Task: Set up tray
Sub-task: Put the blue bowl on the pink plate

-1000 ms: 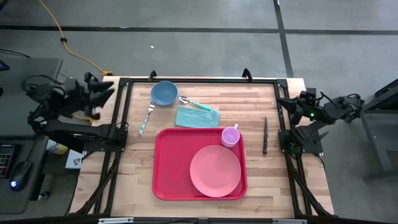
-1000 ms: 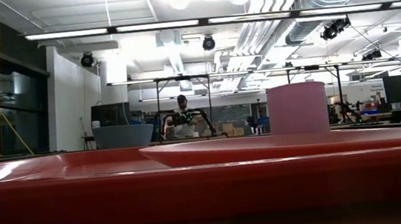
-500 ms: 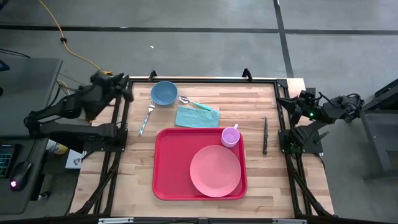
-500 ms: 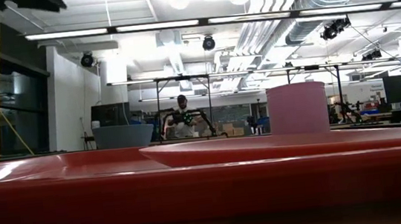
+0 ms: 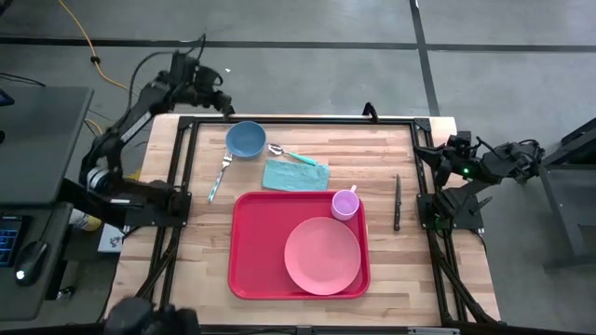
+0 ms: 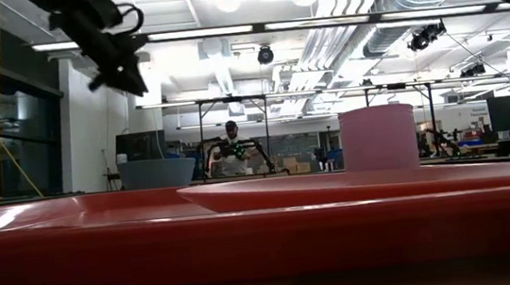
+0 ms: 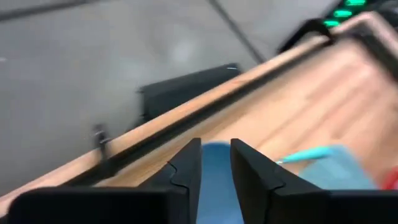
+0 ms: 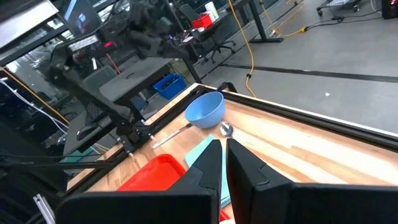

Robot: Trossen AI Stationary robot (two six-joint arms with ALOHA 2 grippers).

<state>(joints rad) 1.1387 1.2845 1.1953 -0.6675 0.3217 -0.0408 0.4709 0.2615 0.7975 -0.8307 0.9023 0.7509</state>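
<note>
My left gripper [image 5: 219, 100] has swung in over the blue bowl [image 5: 246, 139] — fingers narrowly parted, empty — likely the tray's [image 5: 250, 261] next item.

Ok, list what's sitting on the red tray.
On the tray sit a round pink plate and a small pink cup at its far right corner. The tray surface under the plate is covered, so anything there cannot be seen.

The wooden table [image 5: 372, 158] carries the red tray [image 5: 256, 242], blue bowl [image 5: 245, 139], fork [image 5: 219, 177], spoon [image 5: 291, 154], napkin [image 5: 295, 175] and knife [image 5: 397, 202].
</note>
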